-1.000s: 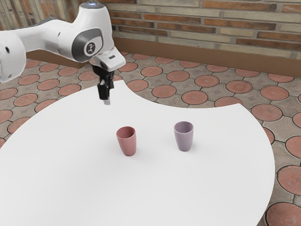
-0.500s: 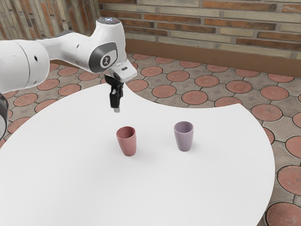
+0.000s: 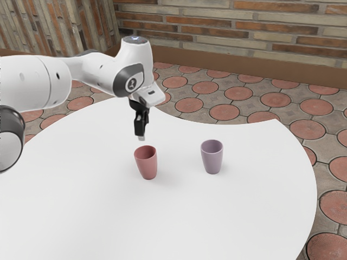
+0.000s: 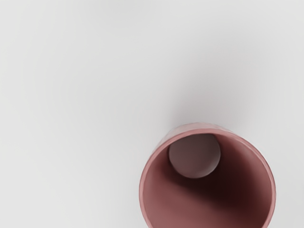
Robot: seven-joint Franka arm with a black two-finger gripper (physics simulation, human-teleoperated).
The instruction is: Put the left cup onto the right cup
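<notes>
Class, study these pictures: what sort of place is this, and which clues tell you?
Probably a simulated patio or courtyard: a brick wall, red paving tiles with round patterns, and a round white table.

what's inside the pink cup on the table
Nothing: the wrist view looks straight down into the pink cup, and its round bottom is bare. Part of the inner wall is in shadow and runs past the picture's edge, so that sliver cannot be checked.
</notes>
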